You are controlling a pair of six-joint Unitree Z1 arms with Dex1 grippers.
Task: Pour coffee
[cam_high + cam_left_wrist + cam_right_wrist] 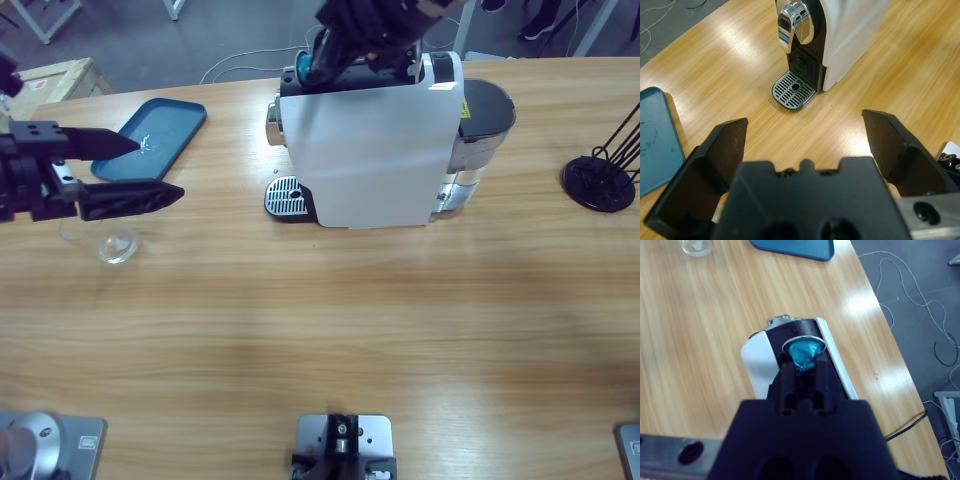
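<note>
1. Wooden table (320, 330) fills the high view; grey floor with loose cables beyond its far edge.
2. White coffee machine (370, 150) stands at the table's far middle, drip grate (285, 197) facing the left side.
3. Blue tray (160, 135) lies far left; black rack (600, 180) sits at the right edge.
4. Left gripper (140, 170) hovers over the table by the tray, jaws spread wide, holding nothing.
5. Right gripper (802, 372) is above the machine top, jaws pinched on a blue capsule (803, 355) sitting at the slot.
6. Glass cup (117, 243) rests on the table just below the left gripper.
7. Step, as I judge it: loading the capsule — next it needs seating and release, then the cup goes on the grate.
8. Right wrist view and high view show the capsule at the slot; left wrist view alone shows the spout (795, 25) over the bare grate — no cup there.
</note>
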